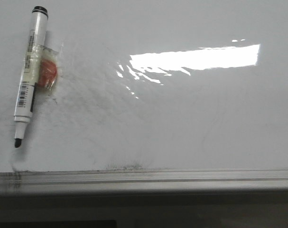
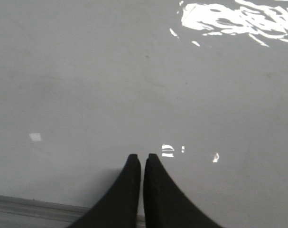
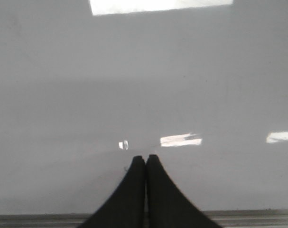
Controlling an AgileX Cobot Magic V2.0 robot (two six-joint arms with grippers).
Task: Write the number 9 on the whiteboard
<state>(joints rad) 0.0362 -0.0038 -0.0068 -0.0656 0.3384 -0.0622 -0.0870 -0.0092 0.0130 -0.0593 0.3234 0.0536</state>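
The glossy whiteboard (image 1: 181, 118) fills the front view, with faint grey smudges and a bright glare patch. No drawn number 9 shows on it. A white marker (image 1: 29, 76) with a black cap end and a bare black tip lies at the board's left, taped to an orange round piece (image 1: 47, 72). Neither gripper shows in the front view. My left gripper (image 2: 143, 156) is shut and empty over bare board (image 2: 110, 85). My right gripper (image 3: 145, 157) is shut and empty over bare board (image 3: 144, 85).
A grey metal rail (image 1: 158, 178) runs along the board's near edge, with dark ink smears on it near the left. The rail also shows in the left wrist view (image 2: 30, 206) and the right wrist view (image 3: 257, 217).
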